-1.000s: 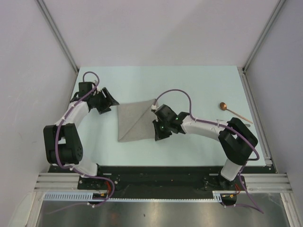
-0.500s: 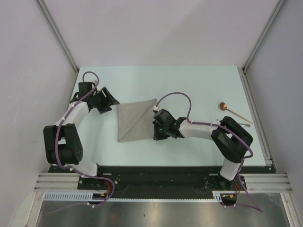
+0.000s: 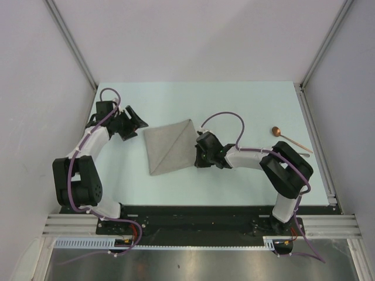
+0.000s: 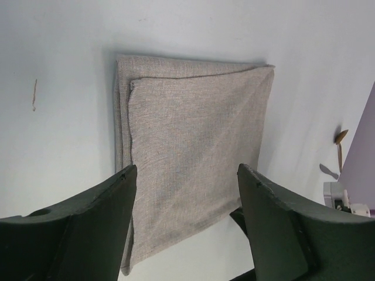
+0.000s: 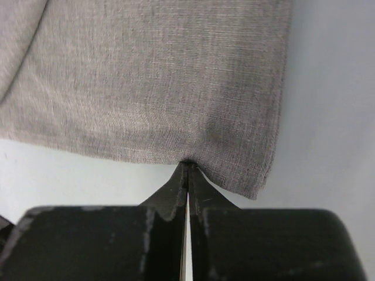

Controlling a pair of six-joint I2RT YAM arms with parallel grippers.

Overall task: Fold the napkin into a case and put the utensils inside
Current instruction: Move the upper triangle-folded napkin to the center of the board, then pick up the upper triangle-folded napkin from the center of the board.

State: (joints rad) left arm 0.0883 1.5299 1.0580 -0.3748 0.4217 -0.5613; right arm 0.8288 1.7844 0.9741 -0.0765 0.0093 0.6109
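Observation:
The grey-beige napkin [image 3: 170, 146] lies flat on the table as a folded square with a diagonal crease, seen also in the left wrist view [image 4: 193, 134] and the right wrist view [image 5: 146, 76]. No case is in view. My right gripper [image 3: 198, 157] is shut on the napkin's near right edge, and the cloth puckers at its tips [image 5: 187, 165]. My left gripper [image 3: 137, 124] stands open just left of the napkin, its fingers wide apart above the cloth [image 4: 186, 170] and holding nothing. The utensils lie far right: a copper spoon [image 3: 276, 130] and a thin silvery piece [image 4: 328, 171].
A raised metal rail [image 3: 313, 134] runs along the table's right side, just beyond the spoon. White walls close in the back and both sides. The right arm's purple cable [image 3: 225, 117] loops above the table beside the napkin.
My right gripper has shut on the napkin's near right edge and drawn it slightly back and right, turning the cloth a little. The left gripper has opened a bit wider.

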